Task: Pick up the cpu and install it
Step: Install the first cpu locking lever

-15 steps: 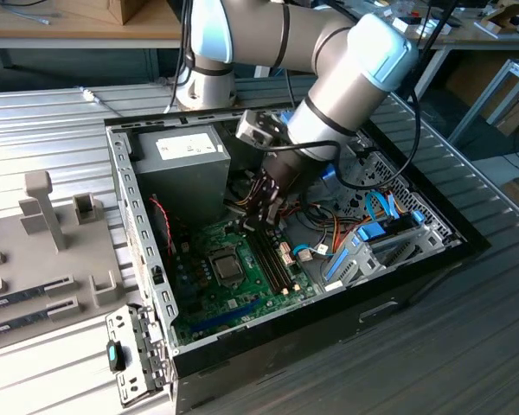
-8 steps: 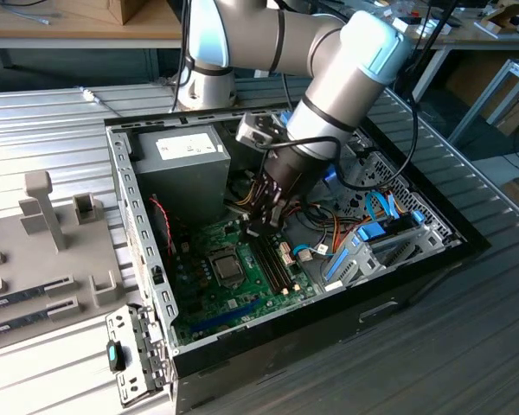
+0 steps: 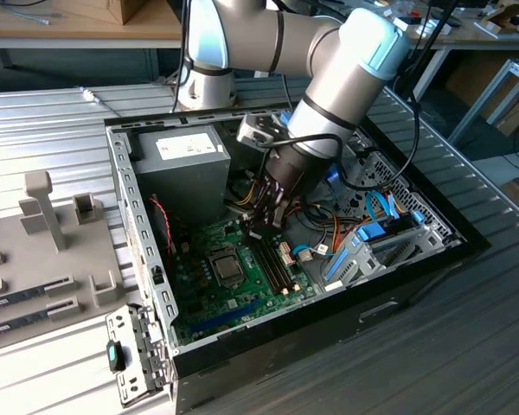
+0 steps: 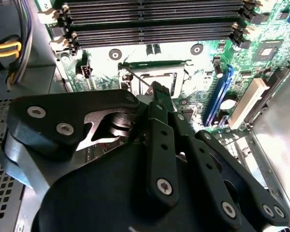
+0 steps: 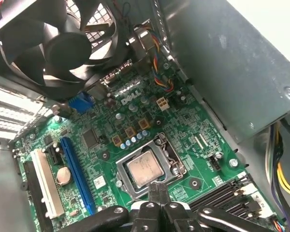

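Observation:
The cpu (image 5: 145, 168), a small silver-grey square, lies flat in the metal socket frame (image 5: 176, 158) on the green motherboard (image 5: 111, 140) inside the open computer case. In the exterior view the cpu (image 3: 227, 268) sits near the board's middle. My gripper (image 3: 261, 226) hangs just above the board, beside the socket on the memory-slot side. Its black fingers are pressed together in both wrist views, with nothing between them. The fingertips (image 5: 157, 187) point at the socket's edge, a little apart from the cpu. In the second wrist view the gripper (image 4: 157, 92) covers part of the socket.
A grey power supply (image 3: 190, 156) and bundled cables (image 3: 251, 194) crowd the back of the case. A black fan (image 5: 63, 43) stands past the socket. Long memory slots (image 4: 154, 21) run beside it. Blue-clipped drive cages (image 3: 372, 242) fill the exterior view's right. A grey fixture tray (image 3: 43, 259) lies outside.

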